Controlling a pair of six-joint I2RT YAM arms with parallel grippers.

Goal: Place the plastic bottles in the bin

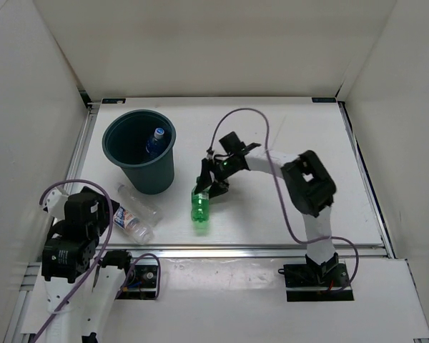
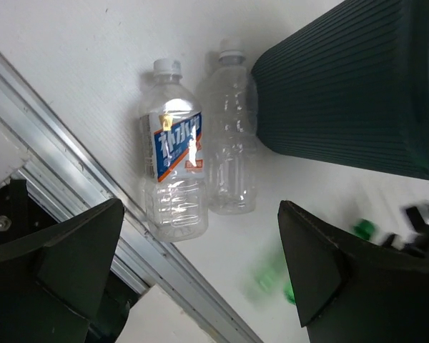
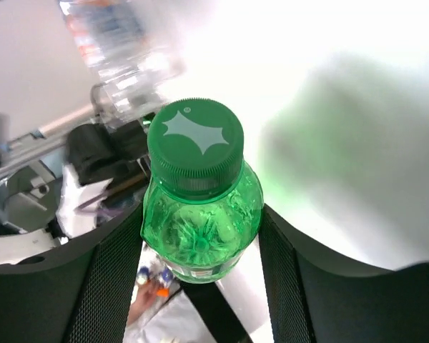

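Bottles lie in three places. Nearest the arm bases, two rest on their sides at the near-left of the table, touching along their lengths just beside the metal rail. One is the labelled bottle, with a white, red and blue wrap. The other is the plain bottle, whose cap end lies close to the bin's foot.

The left gripper hangs over them with its jaws spread wide and nothing between them.

Farther in, near the table's middle, the right gripper has its jaws closed against the sides of the green bottle. They clamp the body below the shoulder, and the cap points up toward the wrist camera. Whether its base touches the table cannot be told.

Farthest back on the left, the bin stands upright, apart from the green bottle. The blue-capped bottle is inside it, leaning against the right wall.
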